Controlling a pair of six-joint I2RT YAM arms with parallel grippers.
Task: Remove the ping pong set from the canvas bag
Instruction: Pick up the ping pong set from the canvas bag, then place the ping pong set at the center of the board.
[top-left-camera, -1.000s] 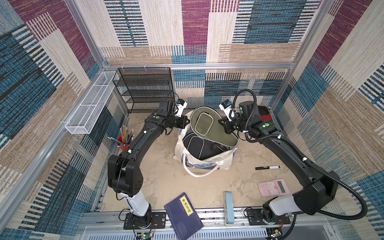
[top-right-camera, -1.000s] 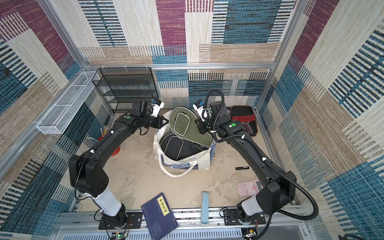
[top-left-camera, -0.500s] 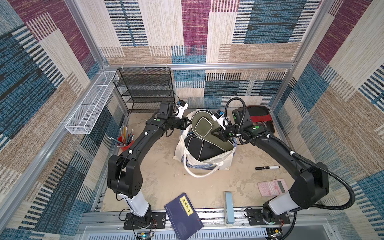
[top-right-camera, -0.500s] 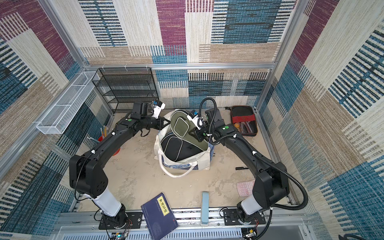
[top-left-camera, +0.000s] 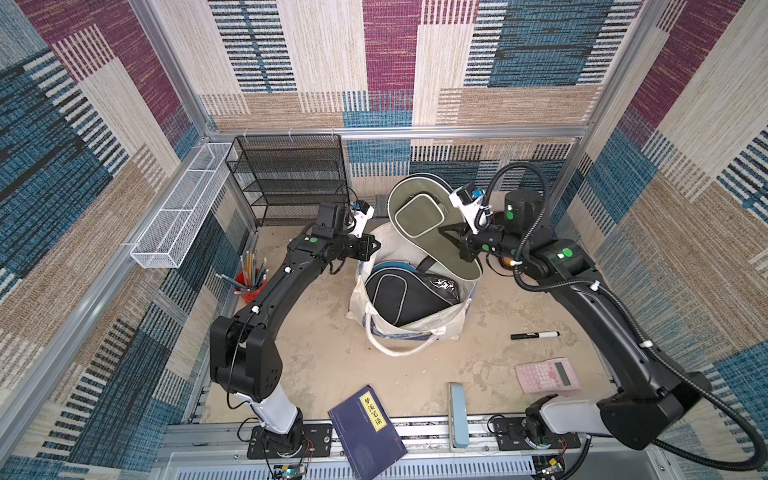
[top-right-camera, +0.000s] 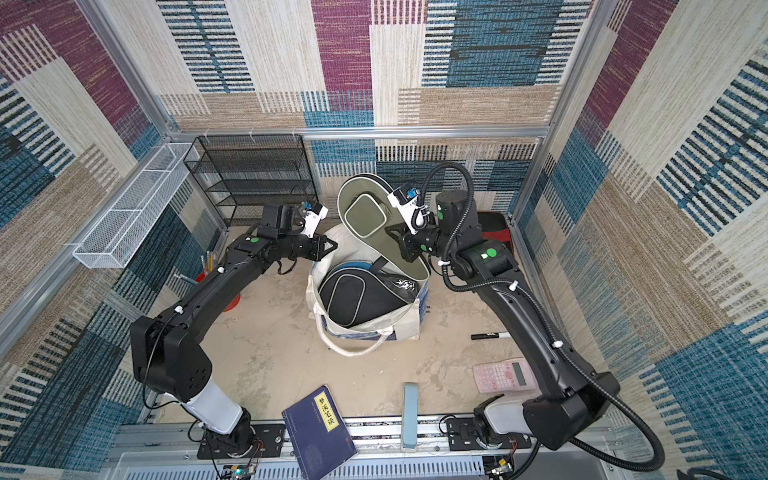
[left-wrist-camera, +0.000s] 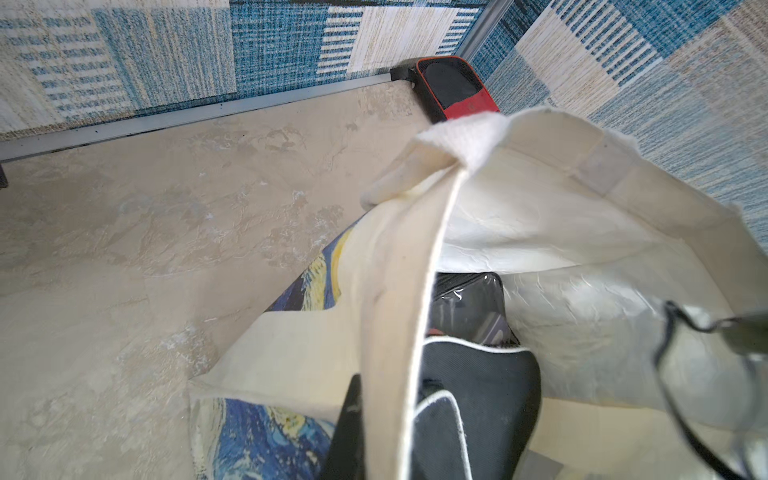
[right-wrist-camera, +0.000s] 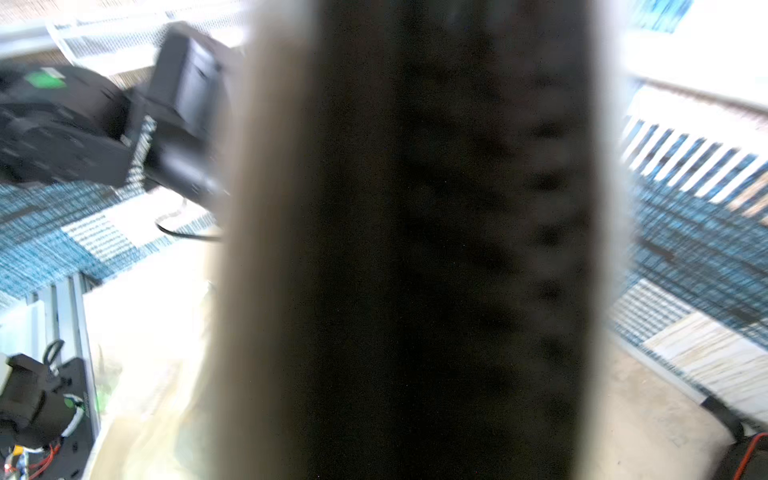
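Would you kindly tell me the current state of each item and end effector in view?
canvas bag: open, standing.
olive green cover: lifted, tilted, lower end at the bag's mouth.
black cover: lying inside the bag.
black case: lying outside the bag, by the far wall.
left end effector: shut on the bag's rim.
right end effector: shut on the olive green cover.
book: closed.
calculator: face up.

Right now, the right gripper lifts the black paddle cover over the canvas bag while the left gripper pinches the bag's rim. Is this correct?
One detail is wrong: the right gripper lifts the olive green paddle cover, not the black one. The black paddle cover lies inside the canvas bag. Both top views show this. The left gripper does pinch the bag's rim.
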